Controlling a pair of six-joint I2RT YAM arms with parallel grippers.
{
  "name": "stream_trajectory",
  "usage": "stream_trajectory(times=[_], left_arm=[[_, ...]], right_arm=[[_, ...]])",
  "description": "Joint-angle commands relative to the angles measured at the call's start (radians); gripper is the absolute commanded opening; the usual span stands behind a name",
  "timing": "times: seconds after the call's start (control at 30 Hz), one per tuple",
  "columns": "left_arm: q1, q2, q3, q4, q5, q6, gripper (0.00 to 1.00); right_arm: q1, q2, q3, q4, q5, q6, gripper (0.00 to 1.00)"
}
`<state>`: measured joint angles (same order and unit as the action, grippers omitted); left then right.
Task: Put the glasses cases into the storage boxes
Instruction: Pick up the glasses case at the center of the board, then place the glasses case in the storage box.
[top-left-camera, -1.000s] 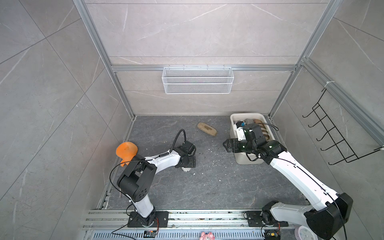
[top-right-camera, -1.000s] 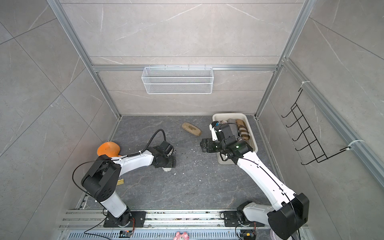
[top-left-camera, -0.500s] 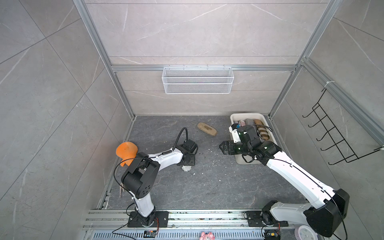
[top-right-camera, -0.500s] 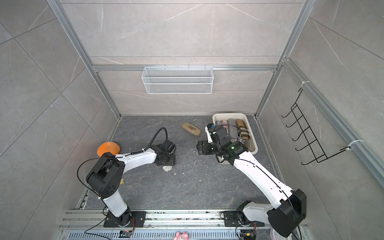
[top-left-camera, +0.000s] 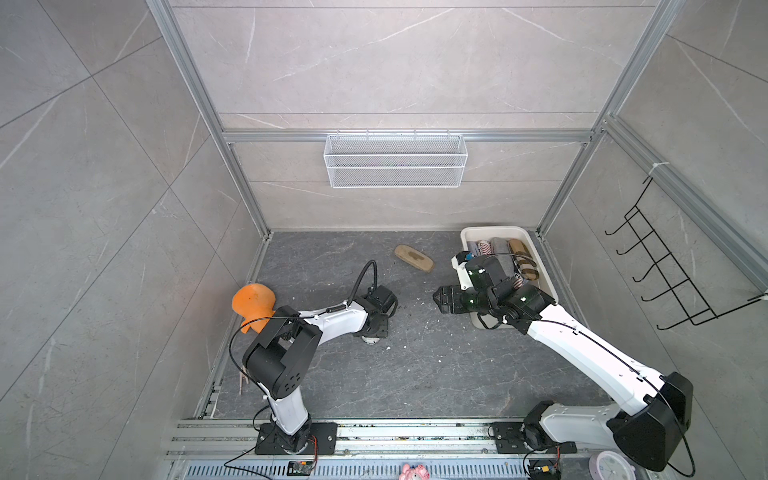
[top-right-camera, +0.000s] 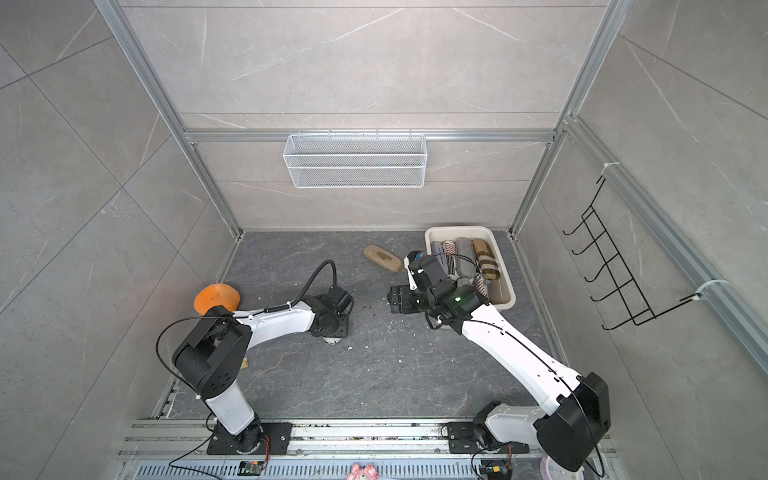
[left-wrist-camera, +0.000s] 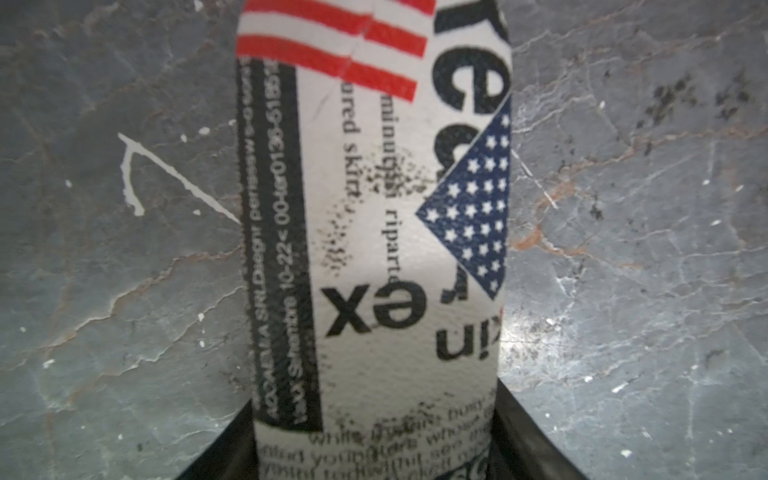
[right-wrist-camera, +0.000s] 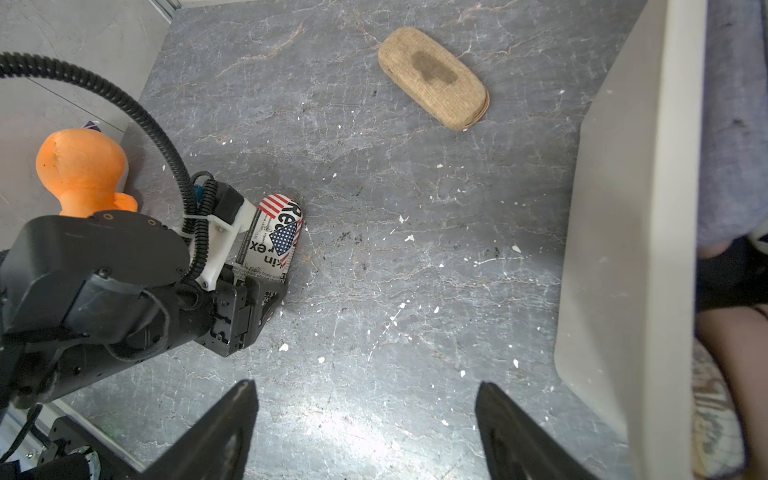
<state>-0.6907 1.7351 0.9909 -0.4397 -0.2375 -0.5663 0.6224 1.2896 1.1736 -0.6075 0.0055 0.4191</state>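
Newsprint case (left-wrist-camera: 374, 232) sits between the left gripper (right-wrist-camera: 253, 299) jaws — whether clamped, I cannot tell. Right gripper (right-wrist-camera: 365, 432) gapes empty beside the cream tub (right-wrist-camera: 631, 232).

Enclosure: walls of large grey stone-look tiles (top-left-camera: 374, 54) with pale veining, framed by aluminium profile posts (top-left-camera: 199, 112) and a crossbar (top-left-camera: 274, 136). Floor: dark grey marbled slab (top-left-camera: 415, 365), strewn with small white flecks and dark crumbs. Fittings: white wire mesh basket (top-left-camera: 395, 166) hung on the back wall; black wire hook rack (top-left-camera: 665, 270) on the side wall. Aluminium rail (top-left-camera: 415, 432) along the near edge. Lighting: even, diffuse, soft glare on floor.
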Motion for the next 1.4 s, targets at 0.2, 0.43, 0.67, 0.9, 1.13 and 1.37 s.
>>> stream_trajectory(times=[0.2,0.43,0.67,0.9,1.13,1.37], left_arm=[[-0.038,-0.352,-0.203,0.363,0.130,0.044,0.58],[-0.046,-0.535,-0.326,0.745,0.321,0.014,0.58],[-0.046,-0.530,-0.325,0.843,0.364,-0.026,0.58],[-0.046,-0.531,-0.330,0.857,0.409,-0.031,0.58],[-0.046,-0.549,-0.343,0.839,0.412,-0.024,0.58],[-0.046,-0.554,-0.343,0.841,0.417,-0.014,0.59]], right_arm=[[0.016,-0.018,-0.031,0.080,0.002,0.082,0.85],[0.017,0.021,-0.024,0.248,-0.204,0.173,0.90],[0.041,0.085,0.007,0.348,-0.288,0.209,0.89],[0.055,0.161,0.054,0.366,-0.282,0.195,0.71],[0.068,0.205,0.089,0.397,-0.297,0.198,0.38],[0.081,0.218,0.098,0.384,-0.306,0.189,0.44]])
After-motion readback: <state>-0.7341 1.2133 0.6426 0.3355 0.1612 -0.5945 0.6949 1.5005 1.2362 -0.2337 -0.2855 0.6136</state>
